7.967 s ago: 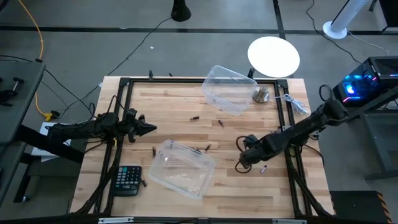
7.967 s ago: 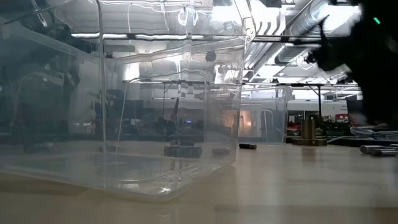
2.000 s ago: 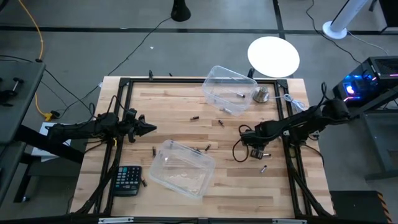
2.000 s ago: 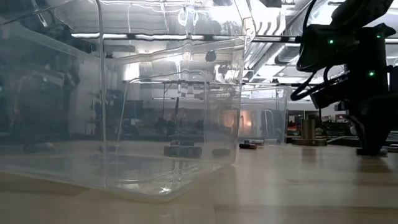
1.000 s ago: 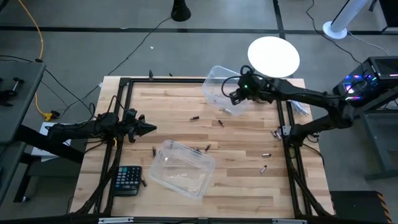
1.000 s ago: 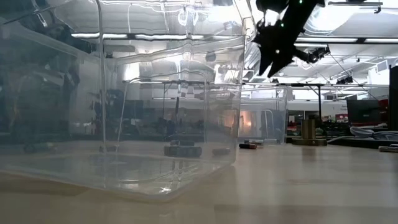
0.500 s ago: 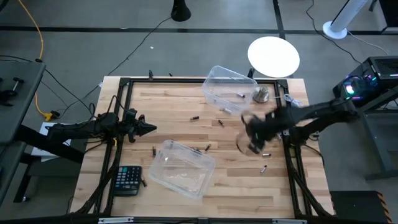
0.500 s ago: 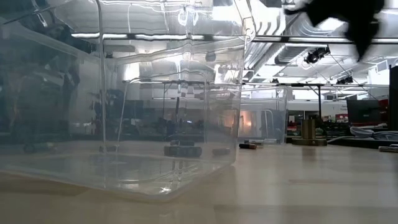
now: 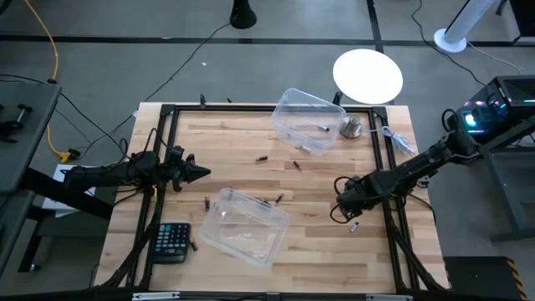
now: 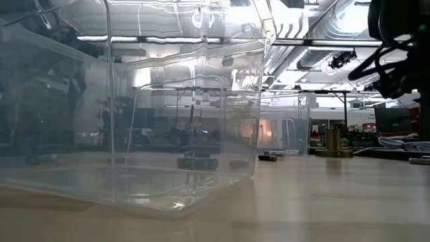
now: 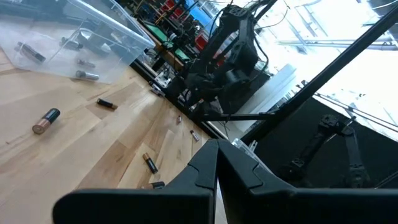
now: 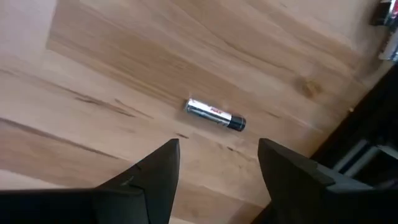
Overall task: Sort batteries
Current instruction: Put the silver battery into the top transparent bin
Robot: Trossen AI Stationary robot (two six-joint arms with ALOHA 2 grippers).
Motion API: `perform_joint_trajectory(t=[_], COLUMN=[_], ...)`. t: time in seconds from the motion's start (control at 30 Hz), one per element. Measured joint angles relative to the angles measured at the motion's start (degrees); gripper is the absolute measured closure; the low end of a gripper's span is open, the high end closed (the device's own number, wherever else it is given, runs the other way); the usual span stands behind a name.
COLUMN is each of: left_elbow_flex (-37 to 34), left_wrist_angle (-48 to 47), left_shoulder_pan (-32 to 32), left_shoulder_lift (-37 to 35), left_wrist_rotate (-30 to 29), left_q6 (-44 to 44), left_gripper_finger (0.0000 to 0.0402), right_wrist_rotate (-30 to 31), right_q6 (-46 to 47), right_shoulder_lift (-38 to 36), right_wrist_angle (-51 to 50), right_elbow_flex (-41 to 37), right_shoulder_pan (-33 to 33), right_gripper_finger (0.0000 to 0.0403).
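Several small batteries lie loose on the wooden table (image 9: pixel 234 142), among them one (image 9: pixel 262 157) near the middle and one (image 9: pixel 207 201) left of the near box. Others lie on the floor of the far clear box (image 9: pixel 308 119). My right gripper (image 9: pixel 343 213) hangs open over the table's right side. A silvery battery (image 12: pixel 214 115) lies on its side on the wood just beyond the gripper's (image 12: pixel 217 149) fingers, untouched. Another battery (image 9: pixel 354 226) shows beside the gripper. My left gripper (image 9: pixel 201 173) waits shut near the left rail, holding nothing (image 11: pixel 214 162).
A second clear box (image 9: pixel 244 226) stands near the front middle, with a black calculator (image 9: pixel 172 241) to its left. A round metal knob (image 9: pixel 351 127) and a cable (image 9: pixel 397 138) sit at the far right. Black frame rails (image 9: pixel 393 209) run along the table's sides.
My right gripper has swung from above the far clear box toward the table's near right and come down. It now hangs low over the loose batteries beside the right rail. The left arm has kept still.
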Motion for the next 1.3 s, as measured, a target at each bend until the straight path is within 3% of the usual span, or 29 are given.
perform_joint_trajectory(t=[0.37, 0.83, 0.97, 1.13, 1.23, 1.3], left_elbow_flex=[0.00, 0.00, 0.00, -0.02, 0.00, 0.00], left_wrist_angle=[0.01, 0.00, 0.01, -0.01, -0.01, -0.01], left_shoulder_pan=[0.00, -0.01, 0.00, 0.01, 0.00, 0.01], left_shoulder_lift=[0.00, 0.00, 0.00, 0.00, 0.00, 0.00], left_wrist_rotate=[0.01, 0.01, 0.00, 0.02, 0.01, 0.05], left_q6=[0.01, 0.00, 0.01, 0.01, 0.00, 0.00], left_gripper_finger=[0.0401, 0.0401, 0.0401, 0.0401, 0.0401, 0.0401], right_wrist_rotate=[0.79, 1.16, 1.36, 1.03, 2.72, 10.17], right_q6=[-10.87, -13.14, -13.20, -12.04, -11.71, -11.60], right_shoulder_lift=[0.04, 4.23, 5.60, 6.50, 6.09, 5.57], right_wrist_angle=[5.69, 10.33, 10.93, 12.89, 10.40, 5.68], right_elbow_flex=[-3.49, -7.76, -7.62, -7.28, -4.55, 0.31], right_shoulder_pan=[0.02, 0.02, 0.02, 0.24, 0.26, -0.26], right_gripper_finger=[0.0190, 0.0193, 0.0237, 0.0371, 0.0382, 0.0387])
